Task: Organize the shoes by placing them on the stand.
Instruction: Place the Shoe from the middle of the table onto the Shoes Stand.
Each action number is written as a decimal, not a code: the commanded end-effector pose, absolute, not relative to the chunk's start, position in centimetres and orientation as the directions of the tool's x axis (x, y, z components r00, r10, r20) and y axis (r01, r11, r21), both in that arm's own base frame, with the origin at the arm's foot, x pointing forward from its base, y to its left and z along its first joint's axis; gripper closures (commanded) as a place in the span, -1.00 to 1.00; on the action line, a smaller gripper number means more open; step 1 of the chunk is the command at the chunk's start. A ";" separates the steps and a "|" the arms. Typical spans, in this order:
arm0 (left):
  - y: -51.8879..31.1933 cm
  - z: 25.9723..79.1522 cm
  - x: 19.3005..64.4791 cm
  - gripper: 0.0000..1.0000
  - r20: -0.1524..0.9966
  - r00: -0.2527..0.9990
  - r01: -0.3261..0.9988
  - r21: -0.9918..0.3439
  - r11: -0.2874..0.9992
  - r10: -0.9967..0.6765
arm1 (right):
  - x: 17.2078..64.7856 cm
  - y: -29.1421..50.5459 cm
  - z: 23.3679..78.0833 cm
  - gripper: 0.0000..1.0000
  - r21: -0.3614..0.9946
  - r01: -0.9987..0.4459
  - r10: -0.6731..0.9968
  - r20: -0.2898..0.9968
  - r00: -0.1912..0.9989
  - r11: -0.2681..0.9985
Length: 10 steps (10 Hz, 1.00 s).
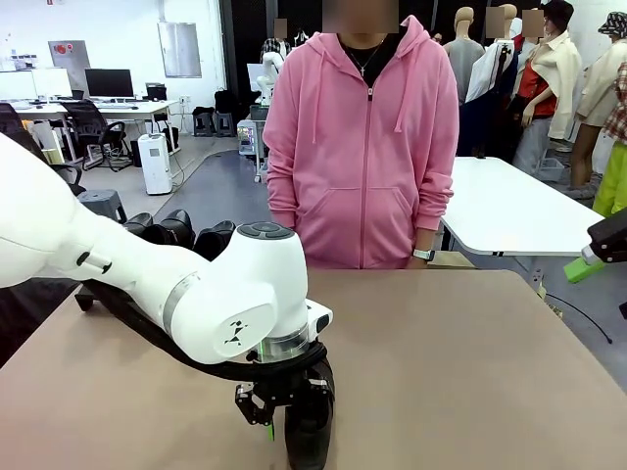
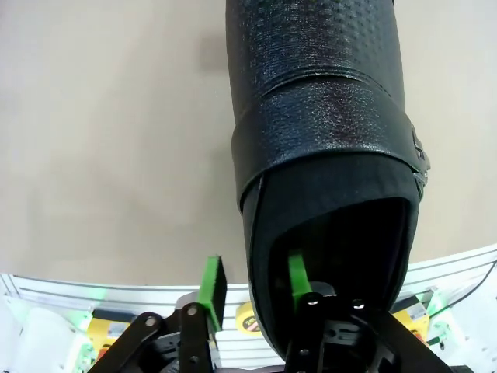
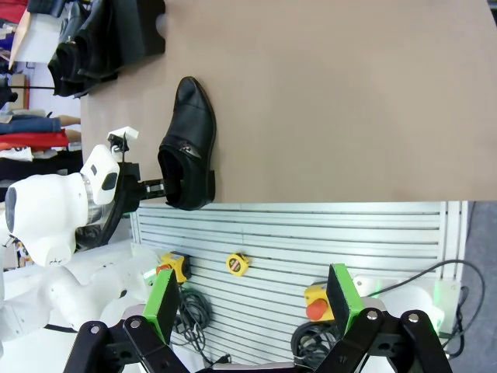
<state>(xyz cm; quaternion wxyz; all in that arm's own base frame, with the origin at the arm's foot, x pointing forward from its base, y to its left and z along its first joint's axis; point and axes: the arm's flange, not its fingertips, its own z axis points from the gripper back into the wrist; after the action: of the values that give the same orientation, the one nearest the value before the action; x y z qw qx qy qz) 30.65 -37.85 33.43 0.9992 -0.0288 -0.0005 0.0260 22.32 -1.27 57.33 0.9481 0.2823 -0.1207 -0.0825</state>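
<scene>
Shoe (image 2: 326, 155) lies flat on counter (image 1: 470, 372) near the robot-side edge. Left claw (image 2: 252, 291) straddles its heel collar, one finger inside, one outside, not yet pinched: wall grip for lifting. Right claw (image 3: 252, 299) hangs open, apart. Stand (image 3: 136, 23) with other shoes (image 3: 81, 43) sits at the counter's far left.

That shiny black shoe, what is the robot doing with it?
The left gripper has one green pad inside the glossy black leather slip-on shoe and one outside, around its side wall, near the tan tabletop's near edge. Other black shoes sit on the low black stand at the far left. The right gripper hangs open, empty. A person in a pink hoodie watches.
</scene>
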 end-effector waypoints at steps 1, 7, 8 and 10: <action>-37.9 33.5 30.7 1.00 0.010 0.998 -0.054 -0.048 0.997 0.055 | 22.3 -1.4 57.6 -1.00 0.574 0.059 -0.205 0.192 0.960 0.816; -37.7 34.4 30.1 1.00 0.031 0.999 -0.033 -0.062 0.998 0.035 | 22.3 -1.4 57.6 -1.00 0.574 0.059 -0.205 0.192 0.960 0.816; -37.7 35.0 29.8 1.00 0.046 0.998 -0.031 -0.061 0.998 0.034 | 22.3 -1.4 57.6 -1.00 0.574 0.059 -0.205 0.192 0.960 0.816; -36.8 38.5 28.2 1.00 0.093 0.995 -0.023 -0.021 0.999 0.025 | 22.3 -1.4 57.6 -1.00 0.574 0.059 -0.205 0.192 0.960 0.816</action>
<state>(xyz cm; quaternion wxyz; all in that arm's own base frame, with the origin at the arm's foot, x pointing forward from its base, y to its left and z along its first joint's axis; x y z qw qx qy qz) 29.39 -37.94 36.09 0.9994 -0.0257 -0.0205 0.0138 22.32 -1.27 57.32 0.9481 0.2823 -0.1206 -0.0824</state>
